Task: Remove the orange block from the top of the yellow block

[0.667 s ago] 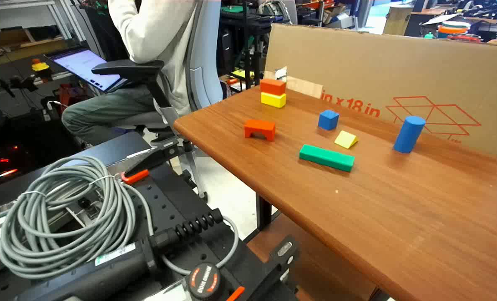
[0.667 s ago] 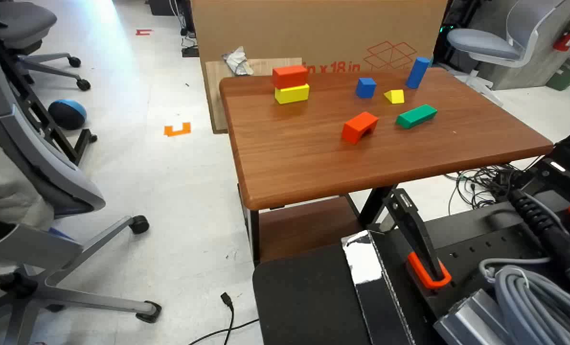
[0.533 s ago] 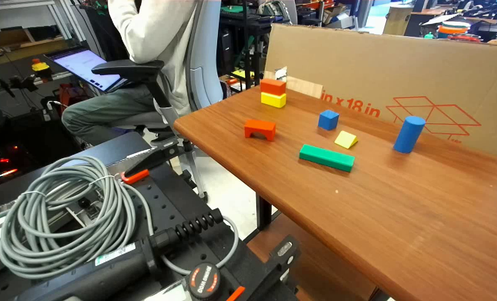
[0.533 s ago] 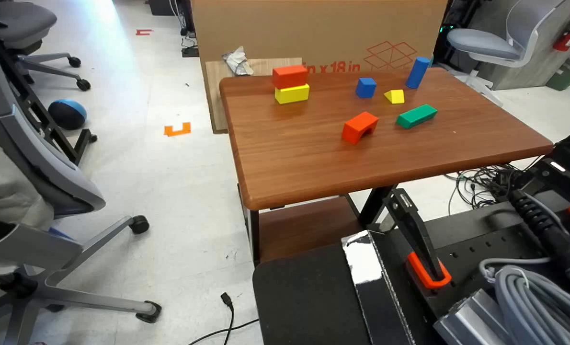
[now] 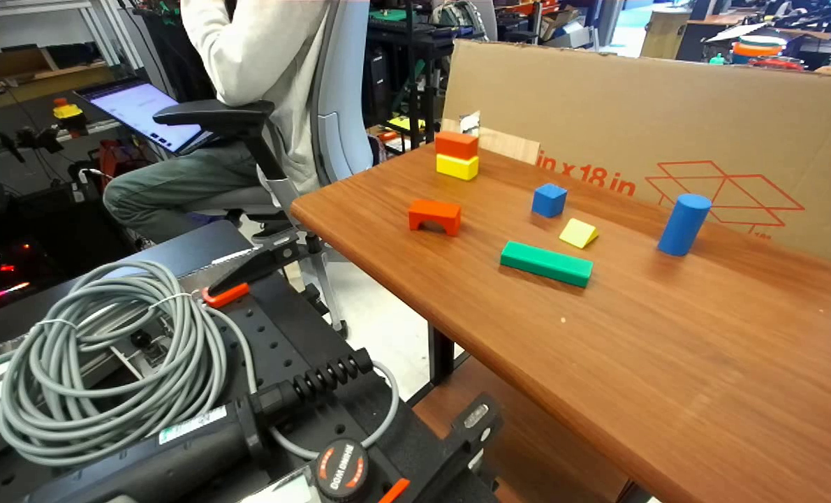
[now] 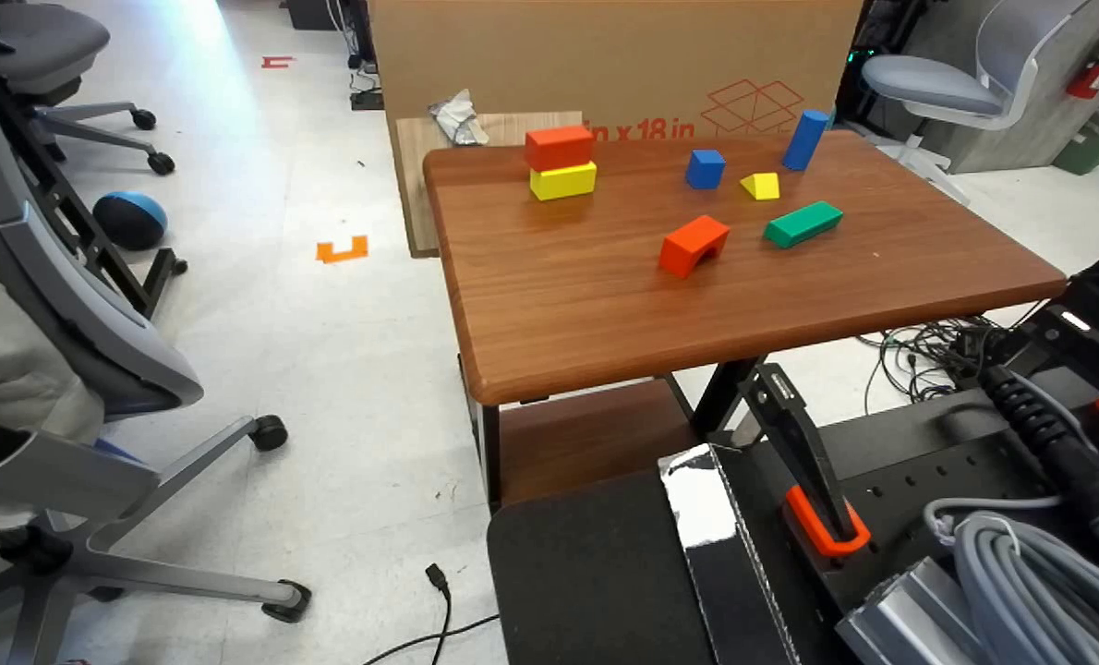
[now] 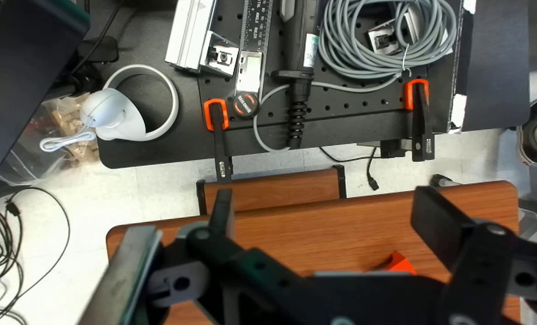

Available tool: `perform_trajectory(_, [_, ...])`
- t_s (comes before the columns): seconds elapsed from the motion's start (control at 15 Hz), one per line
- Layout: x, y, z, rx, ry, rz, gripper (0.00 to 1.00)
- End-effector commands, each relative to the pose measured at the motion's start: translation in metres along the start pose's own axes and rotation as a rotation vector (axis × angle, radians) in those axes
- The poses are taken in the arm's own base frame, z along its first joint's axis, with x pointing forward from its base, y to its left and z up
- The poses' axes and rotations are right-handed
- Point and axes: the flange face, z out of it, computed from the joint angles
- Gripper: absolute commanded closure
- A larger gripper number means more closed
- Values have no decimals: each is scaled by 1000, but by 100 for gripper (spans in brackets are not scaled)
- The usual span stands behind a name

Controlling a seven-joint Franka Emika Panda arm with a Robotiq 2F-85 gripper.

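Note:
The orange block (image 5: pixel 457 145) rests flat on top of the yellow block (image 5: pixel 457 167), near the table's far corner. The same stack shows in an exterior view, with the orange block (image 6: pixel 559 149) above the yellow block (image 6: pixel 563 181). My gripper (image 7: pixel 325 205) shows only in the wrist view, its fingers wide apart with nothing between them. It is above the table, away from the stack. Both stacked blocks are out of the wrist view or hidden behind the gripper body.
On the wooden table (image 5: pixel 653 349) are an orange arch (image 5: pixel 434 216), a green bar (image 5: pixel 546 264), a blue cube (image 5: pixel 549 200), a pale yellow wedge (image 5: pixel 579 233) and a blue cylinder (image 5: pixel 684 224). A cardboard sheet (image 5: pixel 597 105) stands behind the table. The arch (image 7: pixel 399 264) partly shows below the gripper.

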Motion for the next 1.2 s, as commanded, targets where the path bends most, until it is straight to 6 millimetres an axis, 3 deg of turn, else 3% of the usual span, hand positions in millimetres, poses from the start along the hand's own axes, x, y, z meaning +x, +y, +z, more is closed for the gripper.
perform_trajectory(0.0, [0,0,-1,0,-1,0,0])
perform_trajectory(0.93, [0,0,-1,0,-1,0,0])
perform_trajectory(1.13, [19,-7,14,3,0,16,0])
